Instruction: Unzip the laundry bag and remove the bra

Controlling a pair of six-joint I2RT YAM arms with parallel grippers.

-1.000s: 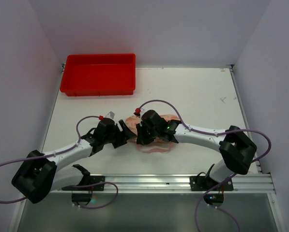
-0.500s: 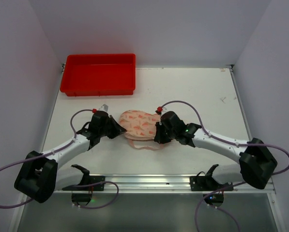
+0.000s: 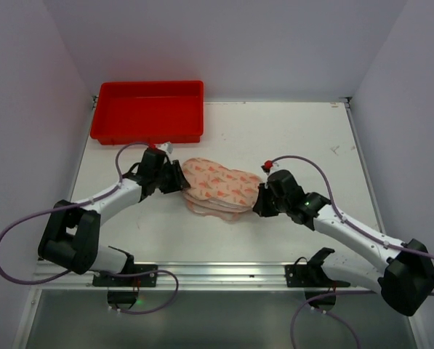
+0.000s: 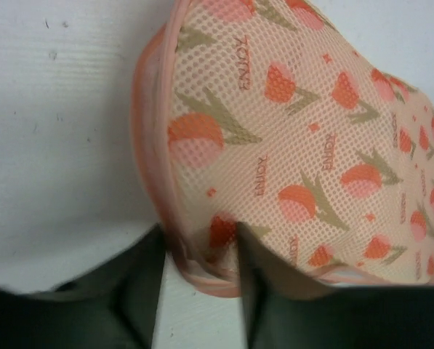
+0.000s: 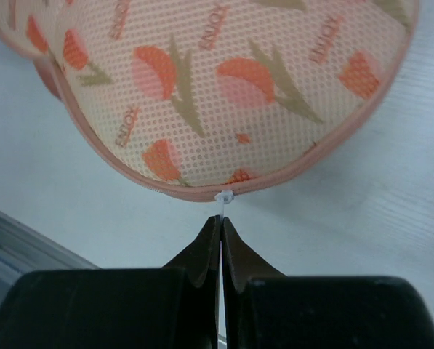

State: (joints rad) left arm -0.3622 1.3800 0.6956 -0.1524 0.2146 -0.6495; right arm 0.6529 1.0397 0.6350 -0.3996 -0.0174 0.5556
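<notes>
One shift — right end effector (image 3: 258,206), laundry bag (image 3: 218,185) rightward.

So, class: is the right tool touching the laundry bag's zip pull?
Touching. The right wrist view shows the right tool shut on the white zip pull at the rim of the laundry bag.

A red tray (image 3: 147,137) sat empty at the far left corner of the white bench (image 3: 296,138), close against the back wall (image 3: 224,43). A metal rail (image 3: 224,275) ran along the near edge. Small dark marks (image 3: 334,150) dotted the bench's far right.
</notes>
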